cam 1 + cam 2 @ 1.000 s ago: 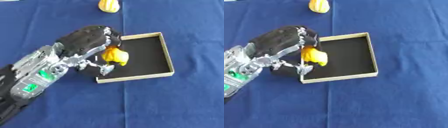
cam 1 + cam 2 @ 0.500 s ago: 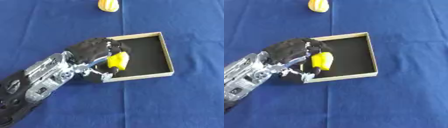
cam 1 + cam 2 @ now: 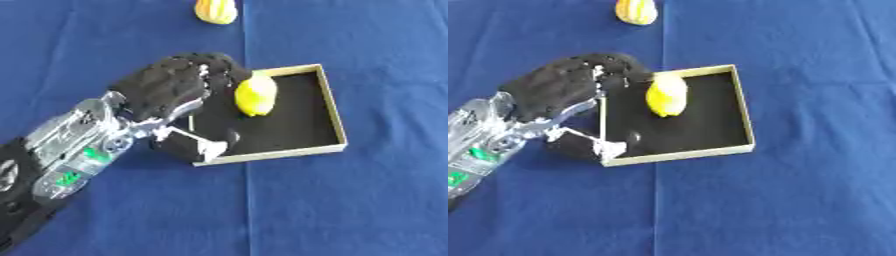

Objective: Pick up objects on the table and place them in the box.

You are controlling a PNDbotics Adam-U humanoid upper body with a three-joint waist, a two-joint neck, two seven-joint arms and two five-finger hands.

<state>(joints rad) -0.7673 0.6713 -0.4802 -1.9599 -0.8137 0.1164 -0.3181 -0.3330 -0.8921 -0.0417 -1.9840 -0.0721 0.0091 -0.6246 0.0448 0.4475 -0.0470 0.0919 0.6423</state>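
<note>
A yellow lemon-shaped object (image 3: 255,94) lies inside the shallow box (image 3: 338,125), which has a tan rim and a black floor. It sits in the box's upper left part. My left hand (image 3: 171,87), black with a silver forearm, reaches in from the lower left and hangs over the box's left edge. Its fingers (image 3: 229,75) are spread and touch the lemon's upper left side. Its thumb (image 3: 197,145) lies apart by the box's lower left corner. A second yellowish, striped object (image 3: 636,10) rests on the blue cloth at the far top edge.
The blue cloth (image 3: 367,200) covers the whole table, with a fold line running down its middle. The right half of the box floor (image 3: 710,115) holds nothing.
The lemon went from the hand's curled grasp to lying farther up and right in the box. The fingers have uncurled off it, and the thumb has dropped away.
</note>
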